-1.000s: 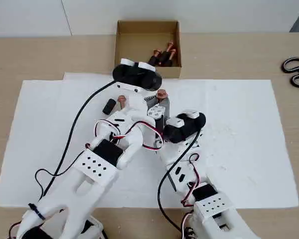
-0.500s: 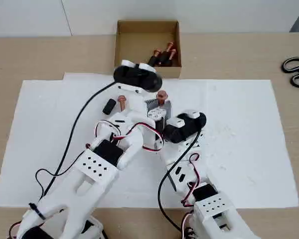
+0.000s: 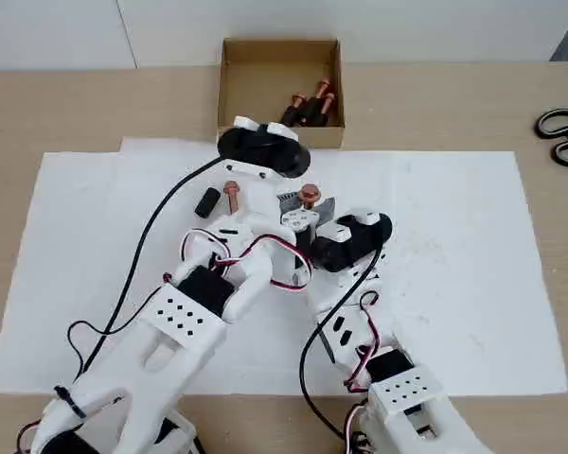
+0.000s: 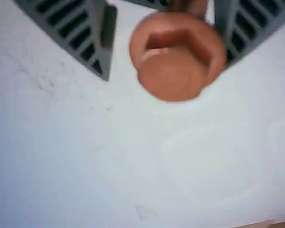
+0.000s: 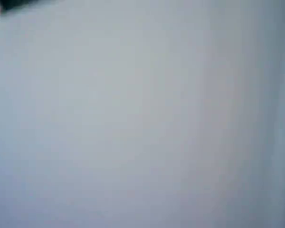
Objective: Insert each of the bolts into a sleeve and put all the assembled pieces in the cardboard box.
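Your left end effector (image 3: 306, 205) is open around a copper bolt (image 4: 178, 57), upright and head up, over the white sheet (image 3: 454, 265). A loose bolt (image 3: 232, 194) and black sleeve (image 3: 207, 201) lie nearby. Assembled pieces (image 3: 310, 106) sit in the cardboard box (image 3: 235, 85).

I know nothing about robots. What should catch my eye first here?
A copper bolt stands upright between the left gripper's open fingers, mid-table over the white sheet. Behind it, a cardboard box holds several finished pieces. A loose bolt and a black sleeve lie on the sheet beside the arms.
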